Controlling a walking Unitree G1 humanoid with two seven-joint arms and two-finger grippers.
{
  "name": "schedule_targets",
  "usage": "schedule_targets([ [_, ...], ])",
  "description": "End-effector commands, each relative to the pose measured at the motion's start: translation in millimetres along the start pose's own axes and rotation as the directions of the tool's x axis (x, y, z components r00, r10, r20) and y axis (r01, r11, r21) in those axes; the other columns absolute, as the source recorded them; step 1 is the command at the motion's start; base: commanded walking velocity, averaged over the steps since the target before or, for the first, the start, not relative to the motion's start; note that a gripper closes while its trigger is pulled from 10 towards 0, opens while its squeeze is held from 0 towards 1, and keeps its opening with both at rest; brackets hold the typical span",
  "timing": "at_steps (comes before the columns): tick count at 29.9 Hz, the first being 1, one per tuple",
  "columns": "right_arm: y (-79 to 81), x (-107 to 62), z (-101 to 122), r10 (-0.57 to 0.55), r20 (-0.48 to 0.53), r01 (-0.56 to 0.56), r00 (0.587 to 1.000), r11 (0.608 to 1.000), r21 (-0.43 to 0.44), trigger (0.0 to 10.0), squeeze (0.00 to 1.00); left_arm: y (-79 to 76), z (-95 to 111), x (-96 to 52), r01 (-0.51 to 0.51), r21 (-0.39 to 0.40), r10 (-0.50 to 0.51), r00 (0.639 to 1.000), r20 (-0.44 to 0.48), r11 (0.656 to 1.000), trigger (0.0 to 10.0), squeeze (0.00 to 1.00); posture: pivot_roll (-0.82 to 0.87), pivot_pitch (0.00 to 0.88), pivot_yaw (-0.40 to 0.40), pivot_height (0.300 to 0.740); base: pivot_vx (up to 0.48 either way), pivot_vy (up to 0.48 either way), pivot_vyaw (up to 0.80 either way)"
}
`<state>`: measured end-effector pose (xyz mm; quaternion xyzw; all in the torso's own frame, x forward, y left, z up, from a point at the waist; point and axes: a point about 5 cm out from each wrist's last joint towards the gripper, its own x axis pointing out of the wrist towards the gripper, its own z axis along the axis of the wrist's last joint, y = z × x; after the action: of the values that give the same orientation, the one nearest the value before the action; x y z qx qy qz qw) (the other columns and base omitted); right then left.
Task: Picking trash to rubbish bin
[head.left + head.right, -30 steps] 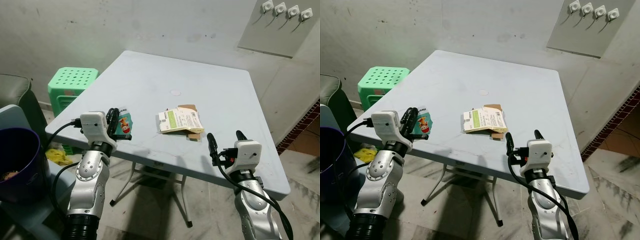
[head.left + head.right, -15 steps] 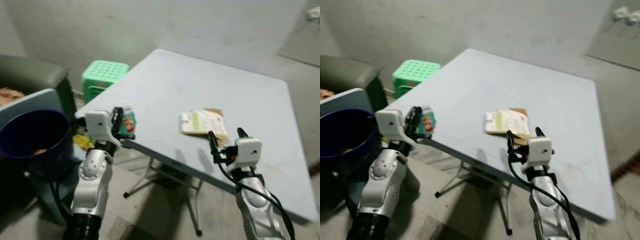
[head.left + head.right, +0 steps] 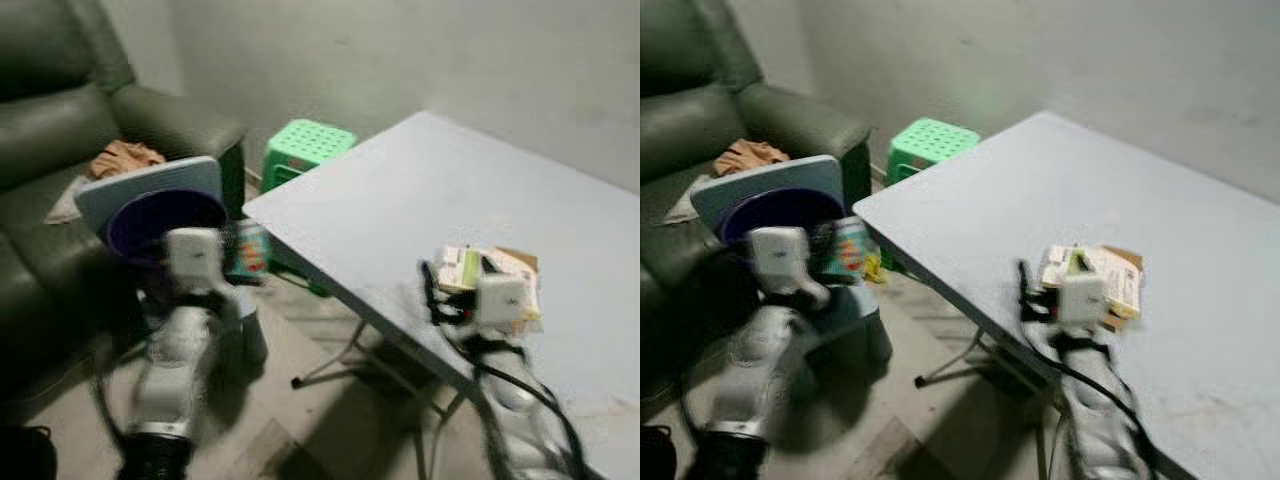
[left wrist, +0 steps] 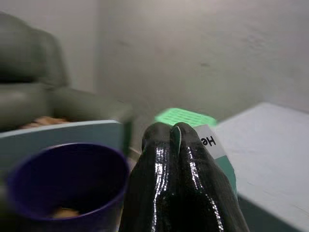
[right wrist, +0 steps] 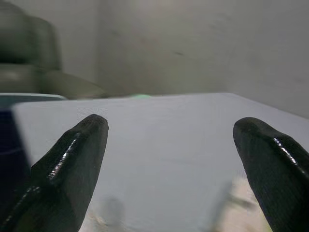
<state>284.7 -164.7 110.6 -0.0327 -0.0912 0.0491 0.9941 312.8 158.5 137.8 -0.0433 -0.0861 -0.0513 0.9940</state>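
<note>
My left gripper [image 3: 236,256] is shut on a small teal snack packet [image 3: 251,249], held off the table's left corner beside a purple rubbish bin [image 3: 165,214]. In the left wrist view the fingers [image 4: 175,130] pinch the packet [image 4: 213,145], and the bin [image 4: 62,180] sits just beyond and below them with some scraps inside. A flattened green-and-white carton [image 3: 1102,270] lies on the pale blue table [image 3: 400,200]. My right gripper [image 3: 456,276] stands open right before the carton, fingers wide apart [image 5: 174,125] and nothing between them. The eye views are blurred.
A dark green sofa [image 3: 60,120] with an orange cloth [image 3: 125,155] stands at the left behind the bin. A grey-blue chair back [image 3: 150,180] rises behind the bin. A green plastic stool [image 3: 305,145] sits by the table's far corner. Folding table legs [image 3: 330,370] cross the tiled floor.
The whole view has swung left, bringing the sofa and purple bin toward the middle. My left gripper with the teal packet has moved off the table edge to beside the bin.
</note>
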Motion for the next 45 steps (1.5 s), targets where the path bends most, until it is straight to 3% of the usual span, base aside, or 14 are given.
schedule_targets([
  [1, -8.5, -2.3, -3.3, -0.023, -0.019, 0.023, 1.0, 1.0, -0.012, 10.0, 0.0, -11.7, -0.5, 3.0, 0.033, -0.02, -0.033, 0.999, -0.009, 0.999, 10.0, 0.0, 0.02, 0.0, -0.094, 0.74, 0.0, 0.0, 0.8],
  [18, -7.3, -1.5, -3.0, -0.007, -0.02, 0.007, 1.0, 1.0, -0.016, 10.0, 0.0, -13.5, -2.1, 3.3, 0.027, -0.024, -0.027, 0.999, -0.023, 0.999, 10.0, 0.0, 0.02, 0.0, -0.099, 0.74, 0.0, 0.0, 0.8],
  [21, -6.6, -1.5, -3.1, -0.012, -0.014, 0.013, 1.0, 1.0, 0.027, 10.0, 0.0, -14.2, -2.8, 3.5, 0.029, -0.024, -0.029, 0.999, -0.026, 0.999, 10.0, 0.0, 0.02, 0.0, -0.099, 0.74, 0.0, 0.0, 0.57],
  [22, -6.8, -1.7, -3.6, -0.017, -0.017, 0.018, 1.0, 0.998, 0.065, 10.0, 0.0, -14.7, -3.2, 3.5, 0.029, -0.026, -0.03, 0.999, -0.03, 0.999, 10.0, 0.0, 0.02, 0.0, -0.099, 0.74, 0.0, 0.0, 0.0],
  [45, -3.4, 0.6, -3.0, 0.03, -0.014, -0.029, 0.999, 0.998, 0.059, 10.0, 0.0, -15.8, -5.0, 5.9, 0.039, -0.06, -0.042, 0.998, -0.054, 0.997, 10.0, 0.0, 0.02, 0.0, -0.106, 0.74, 0.0, 0.0, 0.0],
])
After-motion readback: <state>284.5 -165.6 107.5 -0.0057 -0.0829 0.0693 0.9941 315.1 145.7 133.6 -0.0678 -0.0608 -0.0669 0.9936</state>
